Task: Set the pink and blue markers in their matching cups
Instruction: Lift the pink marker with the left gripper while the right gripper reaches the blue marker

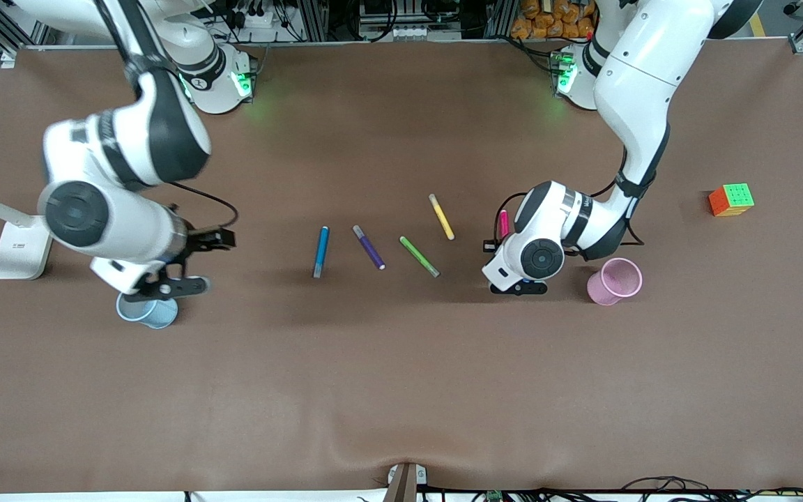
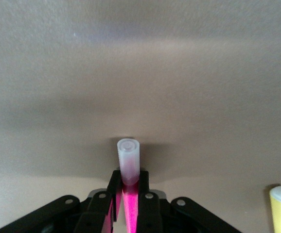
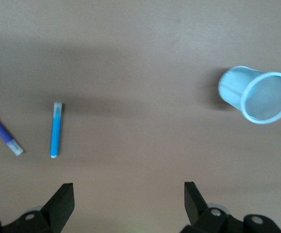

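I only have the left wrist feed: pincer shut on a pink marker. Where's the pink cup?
Observer: The pink cup stands on the table beside the left pincer, toward the left arm's end.
Operator: And the blue marker?
Observer: The blue marker lies on the table, ungrasped, beside a purple pen.
Operator: Right arm?
Observer: The right pincer is open and empty, over the table beside the blue cup.
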